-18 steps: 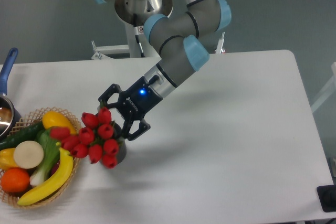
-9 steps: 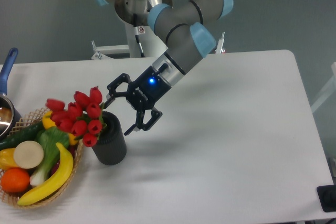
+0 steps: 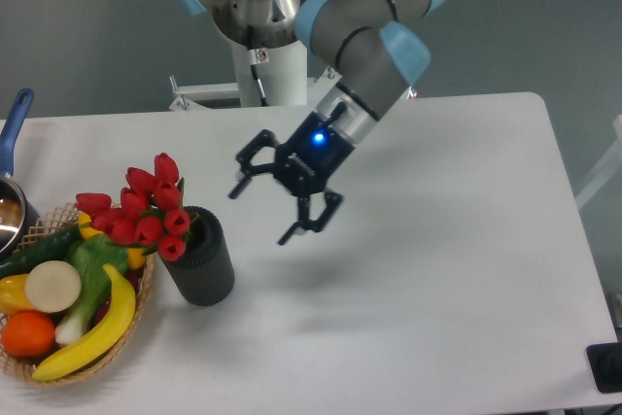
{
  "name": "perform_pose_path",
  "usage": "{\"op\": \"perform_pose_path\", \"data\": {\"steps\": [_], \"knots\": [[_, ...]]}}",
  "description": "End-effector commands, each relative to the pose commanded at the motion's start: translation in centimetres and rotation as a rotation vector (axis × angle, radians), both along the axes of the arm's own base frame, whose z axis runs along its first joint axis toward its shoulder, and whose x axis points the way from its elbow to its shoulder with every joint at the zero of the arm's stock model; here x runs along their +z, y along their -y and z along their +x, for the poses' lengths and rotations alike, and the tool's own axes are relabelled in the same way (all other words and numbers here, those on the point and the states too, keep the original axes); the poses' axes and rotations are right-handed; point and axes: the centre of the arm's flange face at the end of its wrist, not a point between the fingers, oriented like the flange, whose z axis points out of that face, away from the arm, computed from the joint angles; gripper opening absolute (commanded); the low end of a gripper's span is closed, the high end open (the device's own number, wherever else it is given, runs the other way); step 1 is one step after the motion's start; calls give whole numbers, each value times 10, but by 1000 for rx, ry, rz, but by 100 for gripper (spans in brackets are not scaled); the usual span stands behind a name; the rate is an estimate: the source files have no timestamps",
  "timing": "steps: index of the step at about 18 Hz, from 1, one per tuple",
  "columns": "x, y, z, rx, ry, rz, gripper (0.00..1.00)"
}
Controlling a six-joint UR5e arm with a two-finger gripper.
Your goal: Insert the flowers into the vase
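The flowers (image 3: 136, 209), red tulip buds on green stems, stand in the vase (image 3: 202, 261) and lean to the left over the basket's rim. The vase is a dark grey cylinder standing upright on the white table, left of centre. My gripper (image 3: 262, 211) hangs open in the air up and to the right of the vase. Nothing is between its fingers. It touches neither the flowers nor the vase.
A wicker basket (image 3: 124, 332) at the left edge holds a banana, an orange, a green leafy vegetable and other produce. A blue-handled pot (image 3: 12, 191) sits at the far left. White table (image 3: 437, 269) stretches to the right.
My gripper, open throughout, pulled away up and to the right. A second ago the flowers covered the vase beside my fingers; now they stand alone in it.
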Motion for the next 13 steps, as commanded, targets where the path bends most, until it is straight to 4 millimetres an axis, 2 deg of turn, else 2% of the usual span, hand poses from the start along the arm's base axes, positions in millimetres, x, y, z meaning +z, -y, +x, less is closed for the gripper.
{"op": "perform_pose_path", "data": {"steps": [2,4,7,10,13], "knots": [[2,22,-30,66,-34,-41,100],[2,29,-42,96,-76,-107,100],[-25,54,-68,171,-111,-295,100],[-41,72,-75,187,-189,-468,100],[-47,74,-72,170,-220,-524,100]]}}
